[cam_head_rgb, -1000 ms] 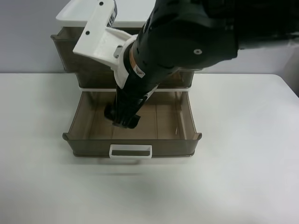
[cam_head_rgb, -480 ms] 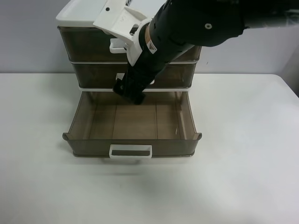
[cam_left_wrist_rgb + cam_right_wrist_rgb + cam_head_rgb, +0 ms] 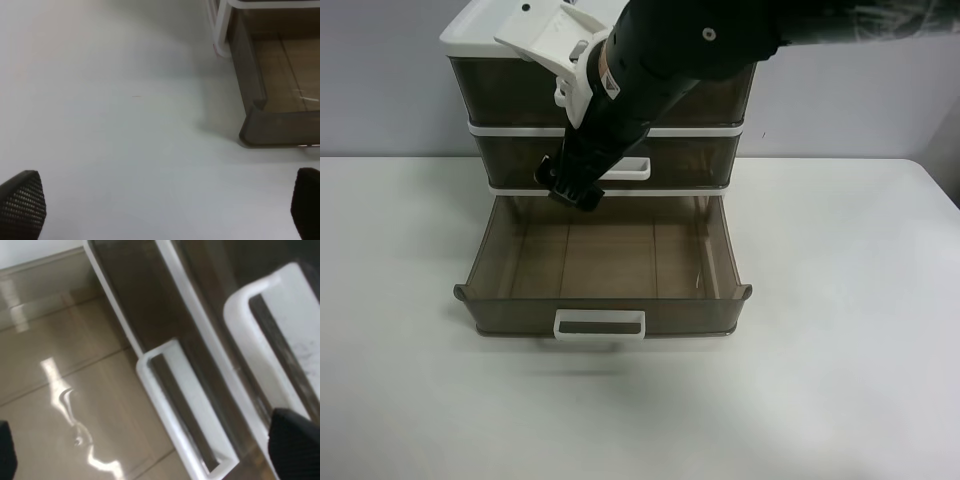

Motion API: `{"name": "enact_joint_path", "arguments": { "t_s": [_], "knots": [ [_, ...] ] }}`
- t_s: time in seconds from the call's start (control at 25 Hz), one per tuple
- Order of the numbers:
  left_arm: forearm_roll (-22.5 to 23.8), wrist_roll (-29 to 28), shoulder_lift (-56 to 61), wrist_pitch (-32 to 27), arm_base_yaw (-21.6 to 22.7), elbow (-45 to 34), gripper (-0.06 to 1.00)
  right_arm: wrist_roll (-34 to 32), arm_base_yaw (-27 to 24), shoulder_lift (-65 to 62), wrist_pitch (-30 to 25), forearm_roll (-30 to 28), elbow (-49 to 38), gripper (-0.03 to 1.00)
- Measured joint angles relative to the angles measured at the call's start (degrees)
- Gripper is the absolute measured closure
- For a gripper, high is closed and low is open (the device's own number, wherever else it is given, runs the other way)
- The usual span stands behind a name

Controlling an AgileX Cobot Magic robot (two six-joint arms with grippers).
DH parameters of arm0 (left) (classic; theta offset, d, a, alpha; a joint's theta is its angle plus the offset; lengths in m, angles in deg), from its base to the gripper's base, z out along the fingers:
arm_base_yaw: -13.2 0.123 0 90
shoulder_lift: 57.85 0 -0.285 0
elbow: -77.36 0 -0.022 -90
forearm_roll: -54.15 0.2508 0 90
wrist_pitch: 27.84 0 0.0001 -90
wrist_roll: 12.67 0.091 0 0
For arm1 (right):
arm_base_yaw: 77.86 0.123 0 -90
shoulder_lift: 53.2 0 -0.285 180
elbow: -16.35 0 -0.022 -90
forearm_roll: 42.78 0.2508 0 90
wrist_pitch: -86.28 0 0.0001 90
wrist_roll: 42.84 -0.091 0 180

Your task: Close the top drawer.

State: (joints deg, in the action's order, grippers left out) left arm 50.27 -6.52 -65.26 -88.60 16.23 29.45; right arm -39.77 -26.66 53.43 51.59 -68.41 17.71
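Note:
The top drawer [image 3: 500,95] is smoky brown-grey and sits flush in the white-topped cabinet. My right arm hides most of its white handle in the exterior view. In the right wrist view that scuffed handle [image 3: 290,330] is close by, with the middle drawer's narrower handle [image 3: 185,410] beside it. My right gripper [image 3: 570,186] hangs in front of the middle drawer, just below the top drawer's front. Its jaws stand wide apart and empty in the right wrist view [image 3: 150,455]. My left gripper [image 3: 165,205] is open over bare table and is out of the exterior view.
The bottom drawer [image 3: 480,300] is pulled far out onto the white table, empty, with its white handle [image 3: 600,325] facing front. Its corner [image 3: 270,125] shows in the left wrist view. The middle drawer [image 3: 690,160] is shut. White tabletop [image 3: 840,350] surrounds the cabinet.
The top drawer, which stuck out a second ago, now sits flush in the cabinet. My right gripper, above the bottom drawer, has moved back toward the cabinet front.

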Motion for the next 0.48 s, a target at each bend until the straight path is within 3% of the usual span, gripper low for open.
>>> {"name": "enact_joint_path", "arguments": {
  "t_s": [0.2, 0.48],
  "knots": [
    [0.05, 0.00, 0.00, 0.00, 0.00, 0.00, -0.05, 5.92, 2.34, -5.05, -9.56, 7.68, 0.11, -0.03],
    [0.05, 0.00, 0.00, 0.00, 0.00, 0.00, -0.05, 5.74, 5.77, -17.26, -29.13, 14.36, 0.11, -0.03]
  ]
}}
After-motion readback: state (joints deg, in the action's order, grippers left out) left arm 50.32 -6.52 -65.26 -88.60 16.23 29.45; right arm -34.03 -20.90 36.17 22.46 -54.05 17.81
